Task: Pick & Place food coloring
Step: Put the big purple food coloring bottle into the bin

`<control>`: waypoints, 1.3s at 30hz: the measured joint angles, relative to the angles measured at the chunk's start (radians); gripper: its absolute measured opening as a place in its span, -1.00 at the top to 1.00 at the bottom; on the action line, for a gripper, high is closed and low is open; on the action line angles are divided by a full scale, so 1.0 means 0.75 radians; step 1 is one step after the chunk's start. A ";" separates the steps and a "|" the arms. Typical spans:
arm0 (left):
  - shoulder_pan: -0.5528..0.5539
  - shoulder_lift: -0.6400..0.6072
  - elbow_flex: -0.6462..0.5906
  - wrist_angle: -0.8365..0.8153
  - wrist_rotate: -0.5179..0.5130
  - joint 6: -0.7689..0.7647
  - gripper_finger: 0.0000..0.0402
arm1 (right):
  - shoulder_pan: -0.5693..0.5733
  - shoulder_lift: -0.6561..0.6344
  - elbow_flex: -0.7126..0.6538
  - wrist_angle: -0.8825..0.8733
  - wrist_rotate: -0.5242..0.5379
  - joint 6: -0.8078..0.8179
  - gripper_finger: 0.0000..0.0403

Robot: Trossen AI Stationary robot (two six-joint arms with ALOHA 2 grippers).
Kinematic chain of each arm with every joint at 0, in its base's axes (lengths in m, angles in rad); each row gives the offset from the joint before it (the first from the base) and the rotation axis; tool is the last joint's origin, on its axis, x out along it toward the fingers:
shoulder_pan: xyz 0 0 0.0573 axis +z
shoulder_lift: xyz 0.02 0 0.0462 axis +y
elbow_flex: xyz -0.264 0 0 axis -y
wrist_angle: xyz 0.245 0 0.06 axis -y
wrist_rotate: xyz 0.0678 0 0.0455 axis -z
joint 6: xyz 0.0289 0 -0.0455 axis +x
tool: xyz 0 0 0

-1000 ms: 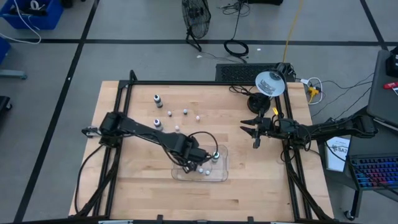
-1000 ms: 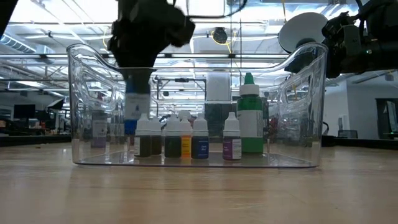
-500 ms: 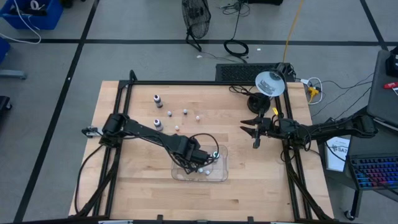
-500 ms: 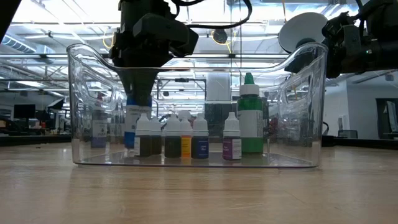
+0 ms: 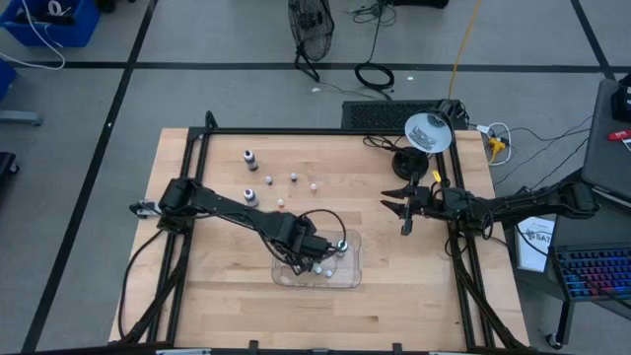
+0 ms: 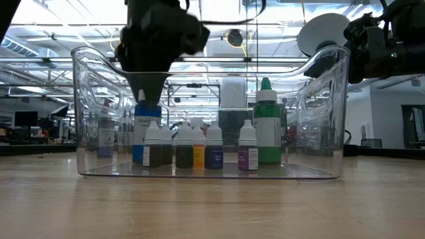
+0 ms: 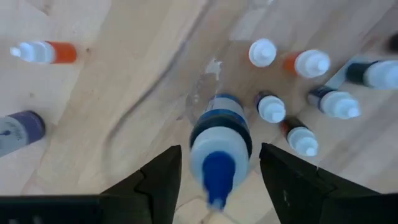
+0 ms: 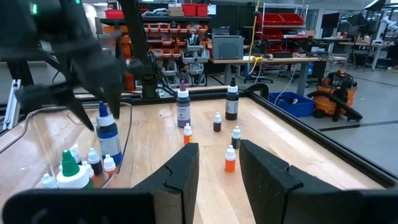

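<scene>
While my left arm reaches over the tray, this is what lies around its claw.

Left claw: my fingers stand apart, one on each side of the blue bottle, and I cannot tell whether they touch it.

Blue bottle: directly below my claw, upright inside the tray, white with a blue cap; from table height its blue body stands at one end of the row of small ones.

Small bottles in the tray: just beyond the blue bottle, several white-capped ones standing upright in a loose cluster.

Green bottle: in the same tray, taller, at the far end of that row from my claw.

Tray: clear plastic, on the table under my claw.

Loose bottles: farther out on the bare table, scattered; two taller dark ones stand beyond them.

Right claw: well apart from the tray, over the table's right side, fingers a little apart, nothing between them.

Table: wooden.
</scene>
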 joint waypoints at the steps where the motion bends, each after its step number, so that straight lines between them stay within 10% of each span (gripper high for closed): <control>1: 0.001 -0.027 0.000 -0.002 -0.009 0.000 -0.08 | 0.000 0.000 0.000 0.000 0.000 0.000 0.47; 15: 0.090 -0.510 -0.023 -0.384 -0.392 -0.333 -0.14 | 0.000 0.000 0.000 0.000 0.000 0.000 0.48; 26: 0.456 -0.598 -0.369 -0.293 -0.257 -0.145 -0.48 | 0.000 0.000 0.000 0.000 0.000 0.000 0.48; 39: 0.703 -0.617 -0.721 0.055 -0.026 0.114 -0.44 | 0.000 0.000 0.000 0.000 0.000 0.000 0.48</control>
